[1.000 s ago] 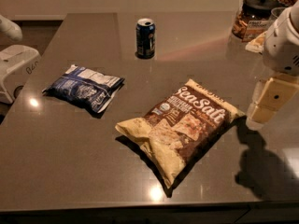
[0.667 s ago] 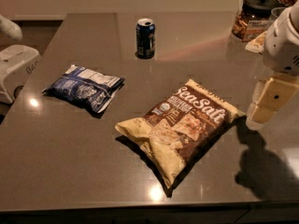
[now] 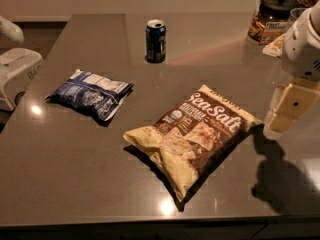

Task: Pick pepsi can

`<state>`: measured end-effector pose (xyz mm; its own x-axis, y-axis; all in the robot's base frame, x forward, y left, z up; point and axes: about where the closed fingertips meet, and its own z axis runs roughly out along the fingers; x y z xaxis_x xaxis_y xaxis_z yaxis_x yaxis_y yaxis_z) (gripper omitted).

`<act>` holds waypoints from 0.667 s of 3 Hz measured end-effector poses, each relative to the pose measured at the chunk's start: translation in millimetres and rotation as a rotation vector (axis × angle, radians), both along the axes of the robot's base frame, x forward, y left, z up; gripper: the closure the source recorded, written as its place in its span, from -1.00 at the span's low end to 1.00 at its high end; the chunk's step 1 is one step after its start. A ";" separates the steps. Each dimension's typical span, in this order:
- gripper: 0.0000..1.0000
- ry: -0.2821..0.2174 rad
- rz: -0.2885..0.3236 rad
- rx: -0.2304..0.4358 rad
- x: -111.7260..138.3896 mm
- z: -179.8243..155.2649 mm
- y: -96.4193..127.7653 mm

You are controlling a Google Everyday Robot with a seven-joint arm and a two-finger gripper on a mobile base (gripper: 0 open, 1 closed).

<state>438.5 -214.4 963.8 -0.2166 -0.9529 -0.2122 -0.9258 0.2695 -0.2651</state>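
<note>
On the left side of the table [image 3: 75, 184] lay a flat blue and white snack bag [image 3: 90, 94]. It could fool the hand, because it was blue like the can. The pepsi can [image 3: 155, 40] stood up straight at the far side of the table, a bit left of the middle, with nothing touching it. It was small and tall, so I think a bump on its side could tip it over and make it roll away. The big chip bag [image 3: 195, 134] lay in the middle, between the can and the hand. The arm could brush it or push it along if it went across too low. At the far right stood a glass jar [image 3: 272, 19] with a black lid, and a wide swing could knock it. The hand [image 3: 290, 109] hung over the right side of the table, just beside the chip bag's corner and well apart from the can. I could not tell if the hand was open or closed. It had far to reach, so a small aiming slip could make it miss the can. Counting from the left, there was one snack bag, one pepsi can, one chip bag, one glass jar that I could see whole, and one hand.
</note>
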 end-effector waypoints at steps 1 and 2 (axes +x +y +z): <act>-1.00 0.000 0.000 0.000 0.0 -0.1 -0.1; -1.00 0.000 0.000 0.000 0.0 -0.2 -0.1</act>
<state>438.5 -214.5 963.7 -0.2169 -0.9528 -0.2122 -0.9257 0.2698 -0.2650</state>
